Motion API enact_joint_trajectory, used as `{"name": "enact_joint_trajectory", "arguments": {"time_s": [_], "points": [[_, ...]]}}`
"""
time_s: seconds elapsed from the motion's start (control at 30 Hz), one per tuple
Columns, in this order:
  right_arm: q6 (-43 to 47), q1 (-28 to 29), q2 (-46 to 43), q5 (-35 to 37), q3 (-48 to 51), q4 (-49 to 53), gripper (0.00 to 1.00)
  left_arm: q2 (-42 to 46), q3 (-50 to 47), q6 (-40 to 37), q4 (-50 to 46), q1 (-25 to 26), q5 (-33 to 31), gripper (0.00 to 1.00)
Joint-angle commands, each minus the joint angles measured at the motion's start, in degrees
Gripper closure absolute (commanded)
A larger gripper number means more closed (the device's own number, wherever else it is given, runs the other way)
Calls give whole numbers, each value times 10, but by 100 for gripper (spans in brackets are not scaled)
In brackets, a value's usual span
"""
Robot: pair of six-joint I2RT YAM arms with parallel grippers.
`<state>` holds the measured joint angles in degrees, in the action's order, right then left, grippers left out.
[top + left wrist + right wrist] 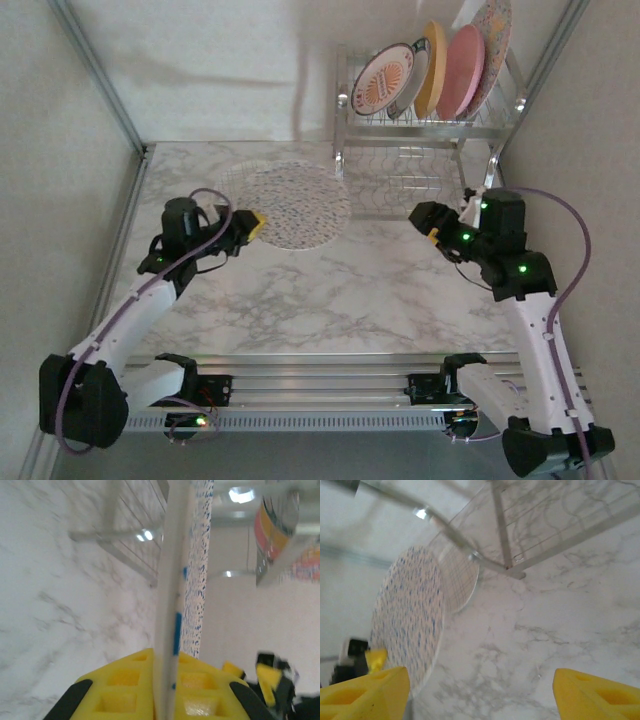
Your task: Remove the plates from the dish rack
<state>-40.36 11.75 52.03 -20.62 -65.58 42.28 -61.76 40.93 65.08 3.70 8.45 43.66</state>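
Plates are what we are unloading, and one of them, a speckled plate (300, 205), is out of the rack (400, 122). It hangs well above the marble table (330, 300), just left of the rack. Our left gripper (254, 226) is clenched on its near-left rim. In the left wrist view that rim runs edge-on straight between the yellow pads (125, 685), pinched from both faces. We judge the edge grip is used because a thin, flat plate offers little else to hold. The plate does not rest on the table but hangs well clear of it.

Five plates stand on edge in the rack's upper slots, side by side: a sunburst plate (385, 80), a white plate with a dark-patterned rim, a yellow plate (432, 68), a pink plate (462, 72) and a second speckled plate (493, 40) at the far right. The slots keep them upright and apart, which leaves each top rim free to be pinched.

Our right gripper (430, 228) is released, its yellow fingers (365, 692) spread wide with nothing between them. It hangs near the rack's front right leg, well apart from the plate in the left gripper. We think it is held there because that side is nearest the rack, ready to reach for the next plate. The step in hand looks like setting down the first plate, so most of the job is ahead of us.
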Motion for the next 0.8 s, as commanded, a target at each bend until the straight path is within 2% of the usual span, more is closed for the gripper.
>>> {"name": "enact_joint_trajectory", "arguments": {"time_s": [0.0,0.17,0.3,0.37,0.63,0.77], "points": [[144,89,-28,99,4,-69,26,30,-49,51,92,-46,-43,100],[321,261,-84,240,76,-253,21,25,-143,127,245,-83,-138,100],[440,349,-58,262,81,-307,13,-37,-148,97,307,-86,-190,100],[471,381,-30,278,72,-322,12,-76,-144,76,331,-86,-215,100],[466,399,36,254,56,-391,11,-239,-107,67,468,-87,-222,100],[472,399,51,242,45,-386,10,-293,-74,62,483,-87,-212,100]]}}
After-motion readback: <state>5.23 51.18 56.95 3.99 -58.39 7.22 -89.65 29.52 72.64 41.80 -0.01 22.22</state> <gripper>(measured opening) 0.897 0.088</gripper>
